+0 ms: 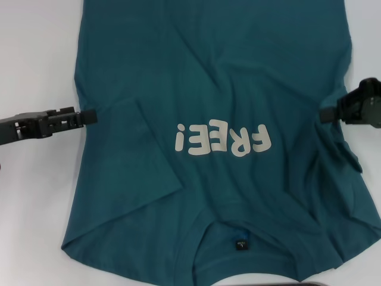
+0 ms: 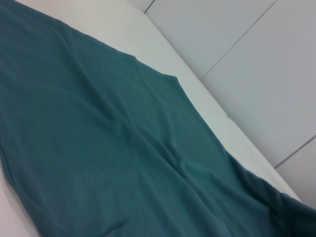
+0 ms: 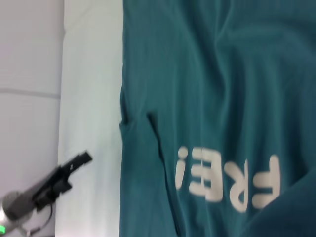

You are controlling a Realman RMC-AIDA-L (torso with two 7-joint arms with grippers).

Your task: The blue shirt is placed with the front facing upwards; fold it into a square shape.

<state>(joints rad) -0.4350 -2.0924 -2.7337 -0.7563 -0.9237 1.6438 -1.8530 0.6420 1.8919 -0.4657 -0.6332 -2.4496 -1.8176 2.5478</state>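
The fingers of only one gripper can be read here: each arm ends in a dark tip pointing inward, and the right fingers are pinched on cloth, but whether the left ones are parted or pinched is not visible, so I cannot tell. The blue shirt (image 1: 214, 119) is the largest thing in view, spread front-up over the white desk (image 1: 36, 59), its collar toward the near edge and its hem running off the far side, so the lettering (image 1: 223, 141) reads upside down from the head camera. It seems laid out this way so that both side edges lie within reach of the arms. Both sleeves already appear turned inward over the body, the left one lying as a flap beside the print and the right one bunched near the right edge, which suggests the sides are being narrowed first. The left gripper (image 1: 89, 116) sits at the shirt's left edge, level with the chest, hovering clear of the cloth. The right gripper (image 1: 329, 113) mirrors it at the right edge, but already holds the cloth there, probably to fold it inward. The small black neck tag (image 1: 239, 245) shows inside the collar, nearest the robot.
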